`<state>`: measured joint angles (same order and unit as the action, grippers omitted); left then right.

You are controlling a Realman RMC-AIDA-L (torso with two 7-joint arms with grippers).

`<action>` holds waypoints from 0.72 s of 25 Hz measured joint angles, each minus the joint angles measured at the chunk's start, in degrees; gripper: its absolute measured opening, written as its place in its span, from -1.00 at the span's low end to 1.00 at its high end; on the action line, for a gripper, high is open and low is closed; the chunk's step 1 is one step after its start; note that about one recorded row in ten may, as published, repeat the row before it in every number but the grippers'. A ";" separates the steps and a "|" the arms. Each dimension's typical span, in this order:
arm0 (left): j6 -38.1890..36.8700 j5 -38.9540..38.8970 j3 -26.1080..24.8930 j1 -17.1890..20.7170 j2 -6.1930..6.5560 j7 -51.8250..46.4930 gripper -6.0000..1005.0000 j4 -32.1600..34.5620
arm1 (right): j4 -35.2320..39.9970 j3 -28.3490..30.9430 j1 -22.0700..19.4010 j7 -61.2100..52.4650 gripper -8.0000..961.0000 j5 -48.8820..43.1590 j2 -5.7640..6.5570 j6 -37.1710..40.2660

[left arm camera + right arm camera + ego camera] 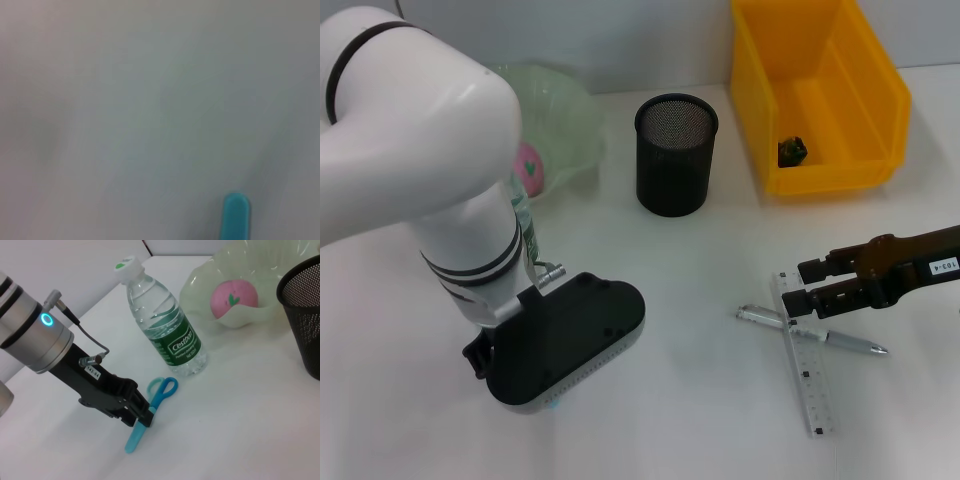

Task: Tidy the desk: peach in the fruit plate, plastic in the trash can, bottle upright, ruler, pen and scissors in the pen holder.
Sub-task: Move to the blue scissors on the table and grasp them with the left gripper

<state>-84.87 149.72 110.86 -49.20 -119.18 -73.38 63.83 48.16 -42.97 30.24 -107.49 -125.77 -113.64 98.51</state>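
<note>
Two hands are at work on the white desk (680,420). The left hand (142,415) is clamped on the blue scissors (150,407), low at the desk. Just beyond it stands the upright bottle (162,322) — its green label reads "Cestbon" — then the peach (234,297) in the fruit plate (200,285). The right hand (798,285), fingers parted, hovers over the ruler (805,360) crossing the pen (815,332) — the pen holder (675,155) lies beyond it.

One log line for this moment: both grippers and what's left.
left gripper: shut on scissors | right gripper: open above ruler and pen | peach in fruit plate | bottle upright
</note>
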 joint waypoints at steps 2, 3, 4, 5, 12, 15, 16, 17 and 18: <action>0.04 -0.21 0.00 -0.06 0.00 0.22 -0.34 -0.34 | 0.00 0.00 -0.01 0.00 0.67 0.00 0.00 -0.01; 0.05 -0.21 0.00 -0.06 0.00 0.28 -0.34 -0.36 | 0.00 -0.01 0.00 0.00 0.67 0.00 0.00 -0.03; 0.05 -0.21 0.00 -0.07 0.00 0.29 -0.35 -0.36 | 0.00 -0.01 0.00 0.00 0.67 0.00 0.00 -0.06; 0.06 -0.22 0.00 -0.08 0.00 0.38 -0.35 -0.45 | 0.00 -0.06 0.00 0.00 0.67 0.00 0.00 -0.10; 0.14 -0.50 0.01 -0.20 0.00 0.57 -0.37 -1.12 | 0.00 -0.22 0.07 0.00 0.67 0.00 -0.07 -0.21; 0.18 -0.86 0.06 -0.35 0.00 1.16 -0.38 -1.58 | -0.05 -0.12 0.02 -0.01 0.67 0.00 -0.10 -0.24; 0.18 -0.86 0.06 -0.35 0.00 1.16 -0.39 -1.58 | -0.05 -0.12 0.02 -0.01 0.67 0.00 -0.10 -0.24; 0.23 -0.93 0.06 -0.38 0.00 1.28 -0.39 -1.69 | -0.09 -0.11 0.01 -0.02 0.67 0.00 -0.10 -0.25; 0.23 -0.93 0.06 -0.38 0.00 1.28 -0.39 -1.69 | -0.12 -0.08 0.00 -0.02 0.67 0.00 -0.10 -0.25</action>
<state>-84.64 148.78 110.92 -49.58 -119.18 -72.10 62.14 48.04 -43.06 30.24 -107.51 -125.77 -113.74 98.26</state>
